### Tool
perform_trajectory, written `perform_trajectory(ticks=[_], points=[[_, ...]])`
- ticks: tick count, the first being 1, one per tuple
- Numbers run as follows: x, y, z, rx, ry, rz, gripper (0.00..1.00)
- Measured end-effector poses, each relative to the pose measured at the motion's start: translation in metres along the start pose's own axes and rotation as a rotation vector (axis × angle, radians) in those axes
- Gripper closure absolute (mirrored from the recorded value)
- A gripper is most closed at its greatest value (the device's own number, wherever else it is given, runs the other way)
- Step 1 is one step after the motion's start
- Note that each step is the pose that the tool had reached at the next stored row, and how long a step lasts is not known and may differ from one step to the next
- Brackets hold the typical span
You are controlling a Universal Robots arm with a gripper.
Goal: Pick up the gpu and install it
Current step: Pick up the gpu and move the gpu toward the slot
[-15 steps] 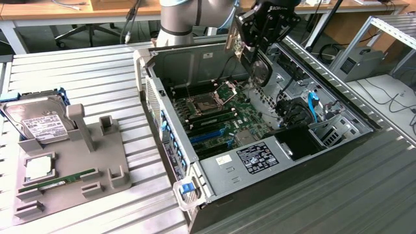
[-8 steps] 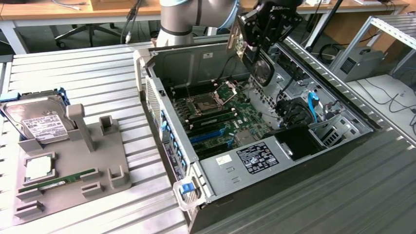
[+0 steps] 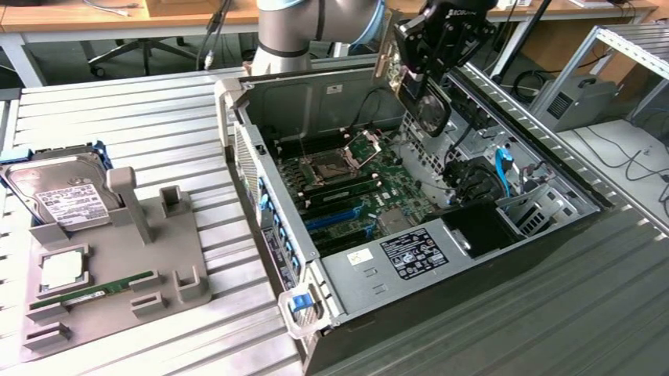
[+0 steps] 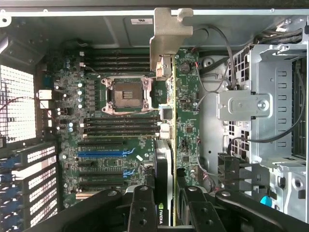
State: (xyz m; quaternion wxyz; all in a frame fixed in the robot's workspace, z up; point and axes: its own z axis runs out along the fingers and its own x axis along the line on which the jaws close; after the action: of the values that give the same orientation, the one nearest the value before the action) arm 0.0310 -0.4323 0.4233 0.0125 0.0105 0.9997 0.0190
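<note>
Tool (image 3: 421, 77) is clamped on the gpu (image 3: 427, 113), with a finger on each flat face of the card. The card hangs above the open case (image 3: 345, 270), over its far end from the exterior camera. It's clear of the rim and not touching anything inside.

Step in hand, as I read it: carry and align over the motherboard (image 3: 350, 184), not seated.

Doing it well:
- In the wrist view the card is edge-on, with its silver bracket (image 4: 169, 34) toward the top of the picture. Its length looks crosswise to the blue slot (image 4: 104, 152) and the black slots next to it, so I'd square the yaw to the slot line while the card is high.
- The bracket end needs to line up with the slot-cover openings in the case wall. Match both the card edge and the bracket.
- Keep the card plumb. A tilt puts one corner of the edge connector in first.
- Watch the loose cables by the case's drive cage (image 4: 270, 96) (they sit close to the card's path).
- Stay off the bare CPU socket (image 4: 124, 94).
- Hold the grip firm and go slow near the board.

Pose: the arm (image 3: 287, 27) rises behind the case, and the wrist reaches over the case opening. The tool points down into the case, and the card hangs below the fingers (image 4: 141, 203).
</note>
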Motion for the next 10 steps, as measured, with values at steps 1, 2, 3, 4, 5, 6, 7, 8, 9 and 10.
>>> perform_trajectory(ticks=[1, 2, 3, 4, 5, 6, 7, 8, 9, 10], points=[[-0.0014, 0.0000, 0.0000, 0.0000, 0.0000, 0.000, 0.73], [-0.0023, 0.0001, 0.0001, -0.0001, 0.0000, 0.000, 0.73], [-0.0025, 0.0001, 0.0001, 0.0000, 0.0000, 0.000, 0.73], [-0.0025, 0.0001, 0.0001, 0.0000, 0.0001, 0.000, 0.73], [-0.0025, 0.0001, 0.0000, 0.0001, 0.0000, 0.000, 0.73], [-0.0027, 0.0001, 0.0001, 0.0000, 0.0000, 0.000, 0.73], [-0.0035, 0.0001, 0.0001, 0.0000, 0.0000, 0.000, 0.73], [-0.0044, 0.0001, 0.0001, 0.0000, 0.0000, 0.000, 0.73], [-0.0059, 0.0001, 0.0001, 0.0000, 0.0000, 0.000, 0.73], [-0.0066, 0.0002, 0.0002, 0.0000, 0.0000, 0.000, 0.73]])
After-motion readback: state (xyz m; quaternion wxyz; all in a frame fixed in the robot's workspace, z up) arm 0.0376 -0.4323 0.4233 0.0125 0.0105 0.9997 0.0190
